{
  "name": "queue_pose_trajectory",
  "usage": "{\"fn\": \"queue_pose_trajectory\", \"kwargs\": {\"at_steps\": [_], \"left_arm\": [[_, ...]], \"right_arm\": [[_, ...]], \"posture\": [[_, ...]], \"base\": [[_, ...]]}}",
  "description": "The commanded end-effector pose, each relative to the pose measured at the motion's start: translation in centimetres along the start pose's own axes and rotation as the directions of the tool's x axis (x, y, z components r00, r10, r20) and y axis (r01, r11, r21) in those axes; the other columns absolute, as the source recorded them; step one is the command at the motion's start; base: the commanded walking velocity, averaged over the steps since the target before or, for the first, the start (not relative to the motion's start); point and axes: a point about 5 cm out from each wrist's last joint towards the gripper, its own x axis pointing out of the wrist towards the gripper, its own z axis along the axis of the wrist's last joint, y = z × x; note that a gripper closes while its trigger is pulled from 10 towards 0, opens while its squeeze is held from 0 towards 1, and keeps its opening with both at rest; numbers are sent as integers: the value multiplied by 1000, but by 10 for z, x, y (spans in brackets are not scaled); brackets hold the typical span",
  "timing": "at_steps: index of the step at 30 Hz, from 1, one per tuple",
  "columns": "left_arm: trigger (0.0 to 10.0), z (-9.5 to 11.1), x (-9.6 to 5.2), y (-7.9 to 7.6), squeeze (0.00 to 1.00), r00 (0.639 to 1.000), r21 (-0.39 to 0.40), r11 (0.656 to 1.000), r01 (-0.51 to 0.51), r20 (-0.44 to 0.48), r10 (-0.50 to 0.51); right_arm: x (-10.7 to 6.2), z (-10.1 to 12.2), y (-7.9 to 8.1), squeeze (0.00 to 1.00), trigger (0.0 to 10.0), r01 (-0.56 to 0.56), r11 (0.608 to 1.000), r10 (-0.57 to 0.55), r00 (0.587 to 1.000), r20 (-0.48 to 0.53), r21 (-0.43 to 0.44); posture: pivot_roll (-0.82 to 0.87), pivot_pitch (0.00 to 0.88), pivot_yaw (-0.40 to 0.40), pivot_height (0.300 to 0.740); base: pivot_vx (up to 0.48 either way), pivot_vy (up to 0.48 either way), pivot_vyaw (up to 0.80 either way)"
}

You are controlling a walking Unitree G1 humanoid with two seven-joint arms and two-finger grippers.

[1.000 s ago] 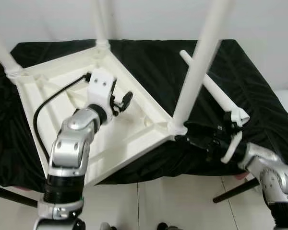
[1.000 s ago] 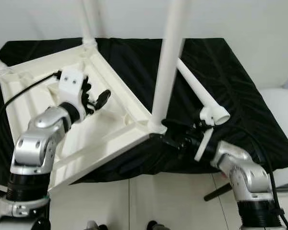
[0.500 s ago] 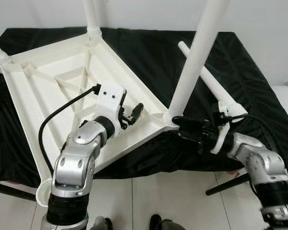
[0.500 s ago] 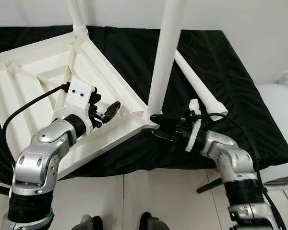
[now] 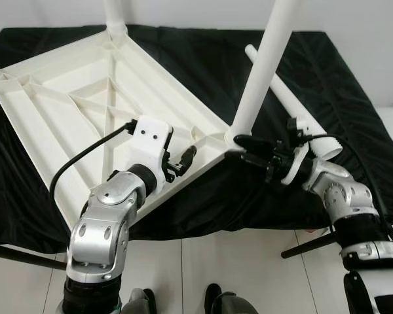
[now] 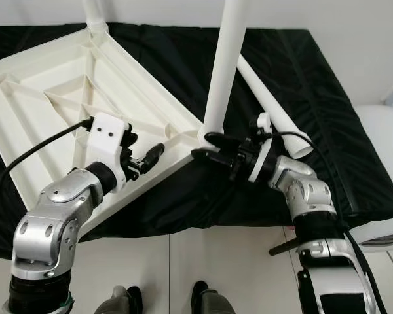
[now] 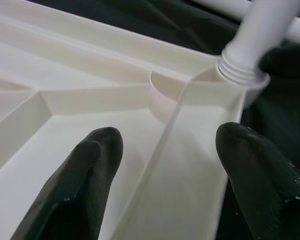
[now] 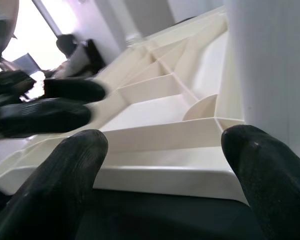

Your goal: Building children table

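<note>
We see our left end effector [image 5: 187,156] spread open over the ribbed underside of the upturned white tabletop [image 5: 85,111], near the corner where a screwed-in leg [image 5: 262,72] stands upright. Our right end effector [image 5: 249,147], fingers also apart, reaches to that same corner from the outside. The tabletop rests on a desk draped in black cloth [image 5: 354,124]; a loose white leg [image 5: 288,104] lies on the cloth behind the right arm. Below is pale tiled floor [image 5: 249,275]; behind, a white wall [image 5: 196,13]. No writing is readable.
</note>
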Motion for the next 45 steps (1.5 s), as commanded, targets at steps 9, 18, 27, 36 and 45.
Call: {"fn": "queue_pose_trajectory", "kwargs": {"at_steps": [9, 18, 27, 36, 45], "left_arm": [[10000, 6, -17, -4, 0, 1000, -52, 999, -10, -10, 10], [10000, 7, -30, -14, 0, 994, -25, 994, 111, -17, -111], [10000, 7, -38, -33, 0, 961, -41, 961, 273, -42, -274], [10000, -12, -32, -27, 0, 956, -38, 967, 251, -148, -254], [10000, -12, -33, -20, 0, 948, -39, 962, 268, -164, -271]], "right_arm": [[11, 11, -28, 0, 10000, 189, 977, -194, 980, -40, -98], [25, 37, -40, 0, 10000, 349, 928, -344, 937, 59, -131], [34, 55, -41, 0, 10000, 404, 904, -385, 912, 142, -143], [33, 77, -33, 0, 10000, 311, 937, -251, 917, 310, -161], [19, 89, -19, 0, 10000, 227, 954, -130, 900, 416, -194]], "posture": [[96, 358, 2, 740], [115, 379, 3, 740], [114, 376, 9, 740], [76, 364, 21, 740], [57, 347, 34, 740]], "base": [[0, 0, 0], [0, 0, 0], [0, 0, 0], [0, 0, 0], [0, 0, 0]]}}
